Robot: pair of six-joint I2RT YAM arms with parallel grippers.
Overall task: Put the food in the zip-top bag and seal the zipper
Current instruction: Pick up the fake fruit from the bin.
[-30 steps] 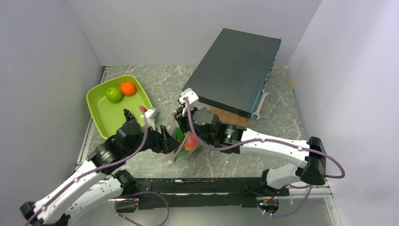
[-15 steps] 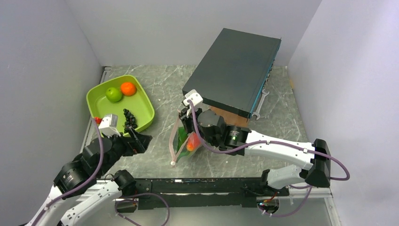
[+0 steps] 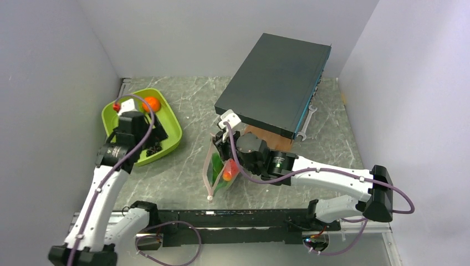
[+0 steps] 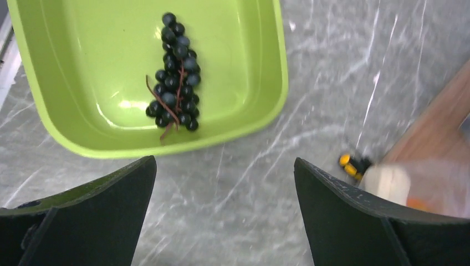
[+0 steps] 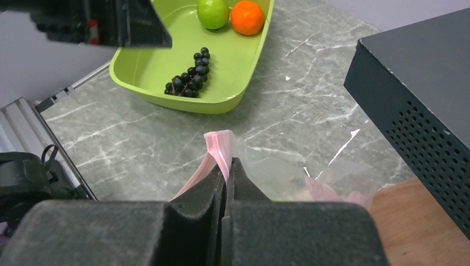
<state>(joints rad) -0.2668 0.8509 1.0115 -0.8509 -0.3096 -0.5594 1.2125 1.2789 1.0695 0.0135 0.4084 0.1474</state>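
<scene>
The zip-top bag (image 3: 217,173) hangs by the middle of the table with an orange-red fruit (image 3: 228,173) and leafy greens inside. My right gripper (image 3: 224,148) is shut on its pink zipper strip (image 5: 220,145), holding the mouth edge up; in the right wrist view the gripper (image 5: 227,166) pinches the folded strip. My left gripper (image 3: 154,138) is open and empty over the near right part of the lime-green tray (image 3: 172,124). Its wrist view shows the gripper (image 4: 224,160) wide open just short of the black grapes (image 4: 174,72). A green apple (image 5: 213,11) and an orange (image 5: 248,16) lie at the tray's far end.
A large black box (image 3: 277,77) rests tilted on a wooden board (image 5: 421,221) right behind the bag. A wrench (image 3: 310,119) lies beside the box. A yellow-and-black screwdriver (image 4: 352,164) lies on the table by the bag. Grey walls close in left, right and back.
My left arm has swung away from the bag, leftward and back, and now hangs open over the tray. My right gripper keeps hold of the bag, which shifted slightly nearer.
</scene>
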